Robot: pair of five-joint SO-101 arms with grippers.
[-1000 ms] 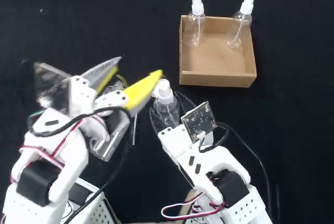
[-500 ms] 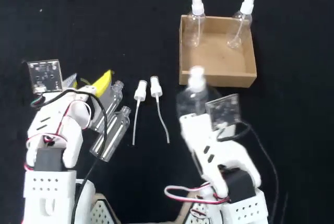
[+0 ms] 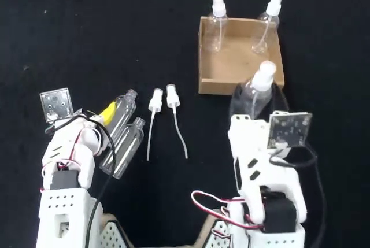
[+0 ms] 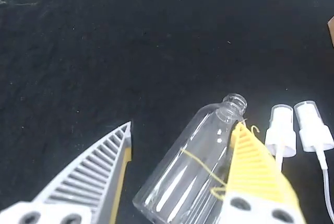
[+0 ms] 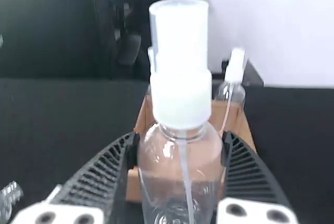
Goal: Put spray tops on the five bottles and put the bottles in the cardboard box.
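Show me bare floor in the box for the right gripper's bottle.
In the cardboard box, the floor is bare across the middle and near left, bordered by the front wall, left wall and the capped bottles in the two far corners. Those corners are crowded.

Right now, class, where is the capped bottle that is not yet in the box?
In the high view, the bottle is held upright in the right gripper, by the near wall of the box, toward its right corner.

Clear bottles [image 3: 128, 144], white spray tops [image 3: 156, 99], brown box [image 3: 240, 86]
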